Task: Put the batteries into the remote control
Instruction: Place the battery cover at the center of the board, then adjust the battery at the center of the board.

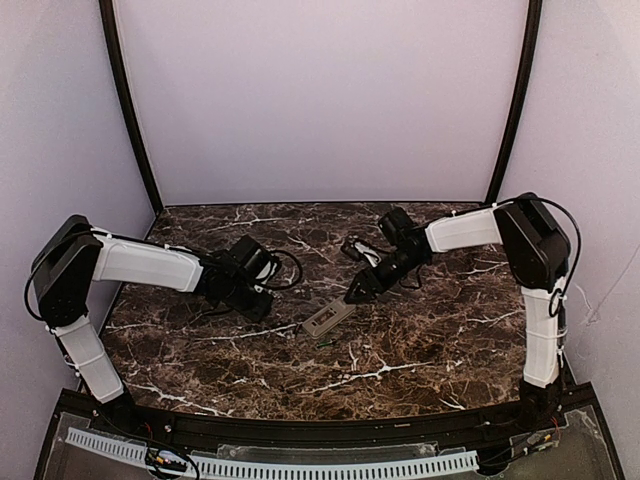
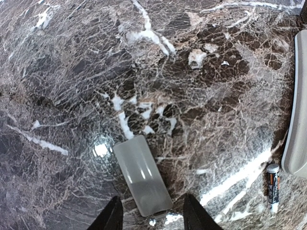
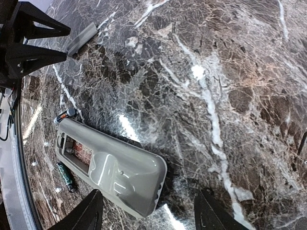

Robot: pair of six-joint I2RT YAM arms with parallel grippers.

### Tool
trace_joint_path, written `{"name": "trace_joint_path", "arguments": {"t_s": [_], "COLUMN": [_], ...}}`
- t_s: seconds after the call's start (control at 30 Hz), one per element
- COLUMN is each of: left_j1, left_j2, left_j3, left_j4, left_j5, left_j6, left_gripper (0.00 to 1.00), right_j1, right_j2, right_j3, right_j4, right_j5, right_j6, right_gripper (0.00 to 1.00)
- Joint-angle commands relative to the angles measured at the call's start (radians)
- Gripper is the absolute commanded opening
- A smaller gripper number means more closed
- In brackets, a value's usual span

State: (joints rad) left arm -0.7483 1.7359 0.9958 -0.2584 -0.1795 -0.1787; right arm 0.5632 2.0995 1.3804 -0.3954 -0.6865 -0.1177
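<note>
Nearest us, the R gripper (image 3: 148,201) hangs low w/ jaws apart, the end of the back-up remote control (image 3: 120,172) between its fingers, batteries (image 3: 65,176) just beside it, while we see the L gripper (image 2: 151,199), also apart, straddling the cover plate (image 2: 142,175).

A dark brown marble-patterned worktop (image 1: 400,360) with white veins carries a small flat frosted grey rectangular plastic lid (image 2: 142,175) lying loose on it, plain pale lilac walls (image 1: 320,100) rise behind the worktop, and a white slotted strip (image 1: 300,466) runs along its near edge.
</note>
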Motion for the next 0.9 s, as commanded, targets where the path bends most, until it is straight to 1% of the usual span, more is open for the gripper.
{"name": "trace_joint_path", "arguments": {"t_s": [0.0,0.1,0.2,0.27,0.33,0.47,0.6,0.77,0.87], "left_j1": [0.005,0.004,-0.002,-0.028,-0.053,-0.11,-0.158,-0.173,-0.174], "left_j2": [-0.035,-0.08,-0.136,-0.167,-0.176,-0.156,-0.112,-0.059,-0.024], "left_j3": [0.008,0.017,0.001,-0.009,-0.009,-0.012,-0.013,-0.015,-0.009], "left_j4": [-0.041,-0.061,-0.043,-0.037,-0.058,-0.083,-0.058,0.0,0.025], "left_j5": [-0.001,0.009,0.064,0.106,0.113,0.132,0.152,0.171,0.172], "left_j6": [-0.001,0.006,0.017,0.024,0.029,0.009,-0.024,-0.059,-0.071], "left_gripper": [0.48,0.53,0.53,0.52,0.52,0.49,0.45,0.38,0.37], "right_j1": [-0.016,-0.022,-0.033,-0.04,-0.045,-0.05,-0.051,-0.051,-0.051], "right_j2": [-0.034,-0.06,-0.094,-0.112,-0.124,-0.13,-0.128,-0.13,-0.131], "right_j3": [-0.007,-0.007,-0.007,-0.007,-0.009,-0.016,-0.022,-0.027,-0.026], "right_j4": [-0.035,-0.032,-0.031,-0.03,-0.031,-0.03,-0.024,-0.018,-0.019], "right_j5": [0.035,0.033,0.034,0.029,0.028,0.026,0.015,0.007,0.007], "right_j6": [0.012,0.017,0.02,0.022,0.024,0.021,0.023,0.026,0.026], "right_gripper": [0.64,0.65,0.65,0.65,0.65,0.65,0.65,0.64,0.63]}}
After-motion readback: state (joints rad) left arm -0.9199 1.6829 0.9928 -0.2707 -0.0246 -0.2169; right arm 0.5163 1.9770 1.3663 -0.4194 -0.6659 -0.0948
